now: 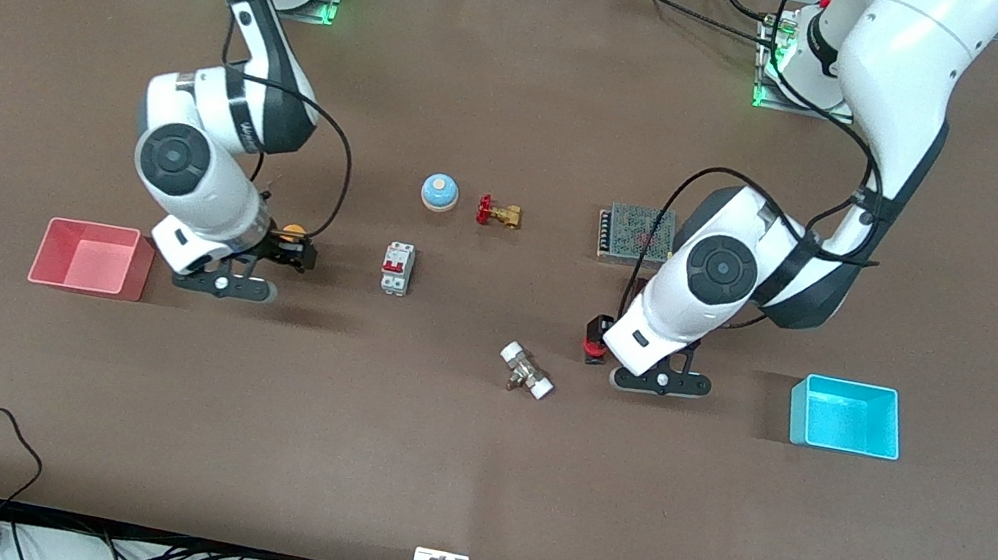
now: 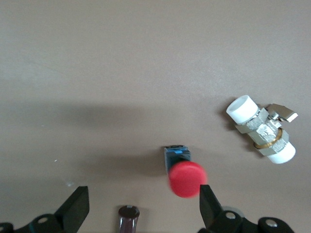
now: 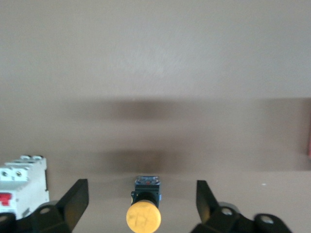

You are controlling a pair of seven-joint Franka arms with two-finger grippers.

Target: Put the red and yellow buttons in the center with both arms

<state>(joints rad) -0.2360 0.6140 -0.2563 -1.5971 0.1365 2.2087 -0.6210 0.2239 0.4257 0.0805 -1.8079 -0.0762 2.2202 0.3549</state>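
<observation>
So both my claws are wide open right now, nothing gripped. My right claw (image 3: 138, 206) is hanging low over the yellow button (image 1: 293, 233), which sits on the desk (image 1: 469, 458) between the pink bin (image 1: 92, 258) and the white circuit breaker (image 1: 396, 268). From the right wrist view the button is between the two fingers (image 3: 73, 199), not touching either one.

My left claw (image 2: 143, 211) is low over the red button (image 1: 593, 340), which stands upright on the desk, cap up. In the left wrist view it's off-center, just beside one finger (image 2: 209, 201). The white-capped metal fitting (image 1: 526, 371) lies near it, toward the right arm's end.

The blue bell (image 1: 440, 192) and brass valve (image 1: 498, 213) sit mid-desk, and the blue bin (image 1: 846, 416) is at the left arm's end.
</observation>
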